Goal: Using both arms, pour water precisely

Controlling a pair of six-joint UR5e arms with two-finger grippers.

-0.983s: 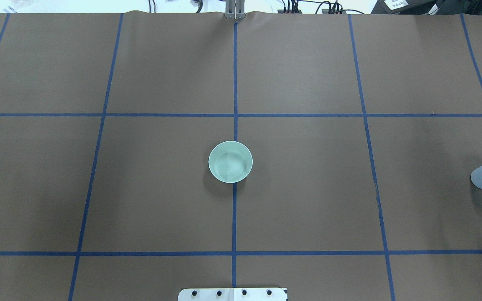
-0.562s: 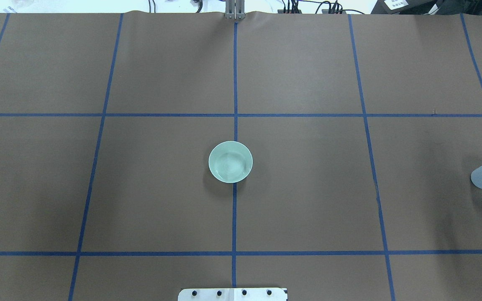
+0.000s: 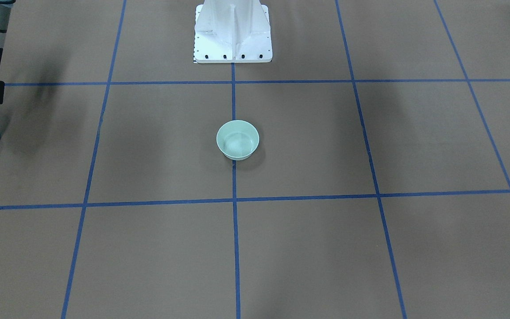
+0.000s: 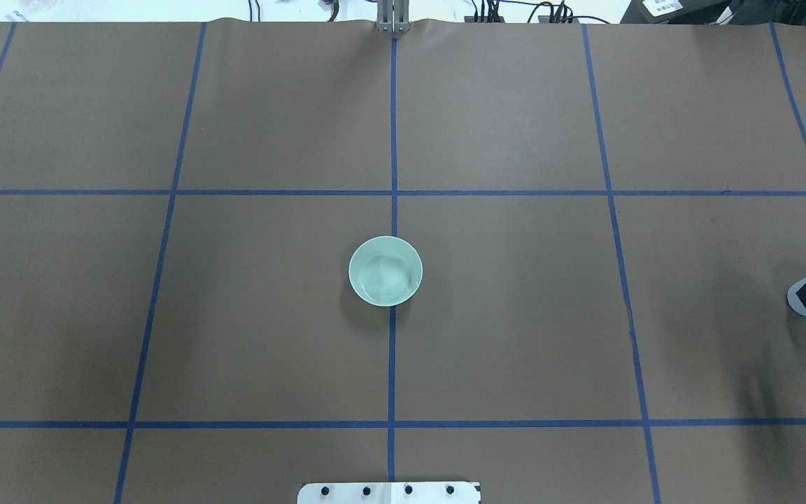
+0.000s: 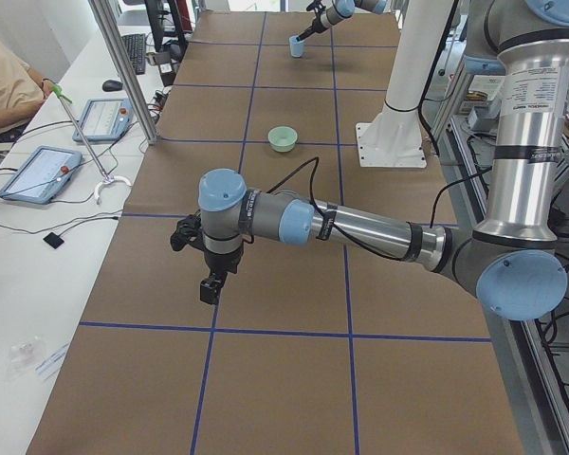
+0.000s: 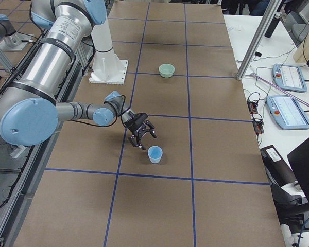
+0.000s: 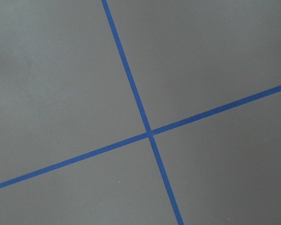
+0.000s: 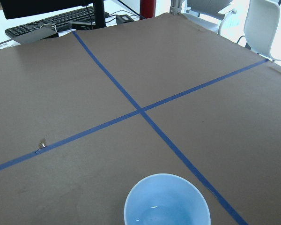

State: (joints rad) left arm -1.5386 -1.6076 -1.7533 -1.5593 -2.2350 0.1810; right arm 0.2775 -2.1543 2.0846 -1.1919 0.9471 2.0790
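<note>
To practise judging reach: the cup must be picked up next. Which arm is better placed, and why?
Right. The right hand hangs just beside the blue cup; the left hand is far off toward the other end of the table.

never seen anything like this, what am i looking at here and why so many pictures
This is one robot with a left arm and a right arm, on a white pedestal at a table covered in brown paper with blue tape lines. Each arm ends in a gripper, a two-finger claw.

All current pictures show one moment: one from above and behind the robot, one facing it, one from each table end, one from each wrist.

A green bowl stands mid-table. A blue cup stands upright toward the robot's right end. The right gripper hovers open close to the cup, holding nothing. The left gripper hangs over bare paper; it is open.
</note>
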